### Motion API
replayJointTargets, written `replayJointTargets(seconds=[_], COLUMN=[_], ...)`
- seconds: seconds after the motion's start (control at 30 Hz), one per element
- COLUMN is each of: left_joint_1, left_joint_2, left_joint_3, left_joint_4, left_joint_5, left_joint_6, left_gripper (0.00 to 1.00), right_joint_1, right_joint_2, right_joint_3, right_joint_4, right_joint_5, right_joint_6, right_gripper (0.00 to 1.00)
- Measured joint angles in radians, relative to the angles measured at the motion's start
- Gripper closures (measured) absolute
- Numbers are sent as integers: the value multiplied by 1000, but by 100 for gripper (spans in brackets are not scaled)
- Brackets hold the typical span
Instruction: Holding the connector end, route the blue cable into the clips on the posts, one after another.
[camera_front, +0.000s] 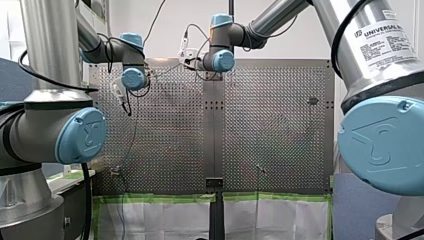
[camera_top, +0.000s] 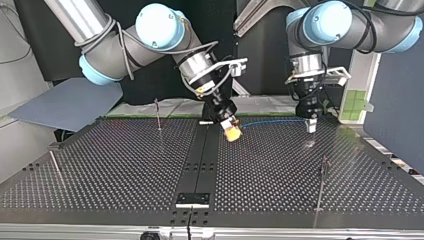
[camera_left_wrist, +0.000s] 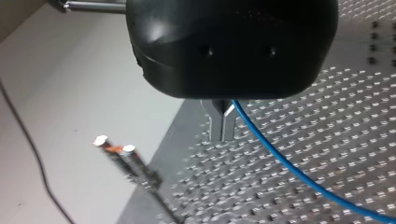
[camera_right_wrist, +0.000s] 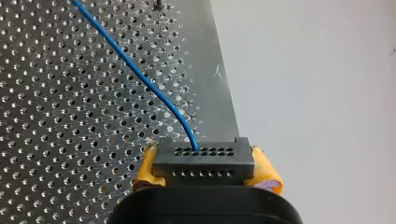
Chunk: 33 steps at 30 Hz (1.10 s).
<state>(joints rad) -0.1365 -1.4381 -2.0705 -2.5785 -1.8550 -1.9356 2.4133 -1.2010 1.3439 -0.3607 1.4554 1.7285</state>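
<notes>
Look past the perforated metal worktop (camera_front: 170, 135) in the front view and you meet a plain white wall (camera_front: 295, 40). Along the worktop's edge at the bottom of that view you have white sheets (camera_front: 165, 215), bordered with green tape. In the top view a black backdrop (camera_top: 220, 20) stands behind. A grey-blue board (camera_top: 65, 102) sits tilted at the left and a dark blue partition (camera_top: 395, 100) at the right. Beside the partition you can see a white upright bearing green squares (camera_top: 356, 102).
</notes>
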Motion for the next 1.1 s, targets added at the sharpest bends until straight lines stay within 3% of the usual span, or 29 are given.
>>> replayJointTargets(seconds=[0.4,0.57,0.77,1.1], left_joint_1=[43,85,135,150], left_joint_2=[43,51,51,50], left_joint_3=[35,35,35,46], left_joint_4=[-54,-55,-56,-57], left_joint_5=[-3,33,85,150], left_joint_6=[-42,-61,-72,-50], left_gripper=[100,100,100,100], right_joint_1=[0,-3,-4,19], right_joint_2=[1,5,44,49], right_joint_3=[-3,-3,-3,-66], right_joint_4=[-3,-3,-6,14], right_joint_5=[6,7,1,-20], right_joint_6=[12,16,16,2], right_gripper=[100,100,100,100])
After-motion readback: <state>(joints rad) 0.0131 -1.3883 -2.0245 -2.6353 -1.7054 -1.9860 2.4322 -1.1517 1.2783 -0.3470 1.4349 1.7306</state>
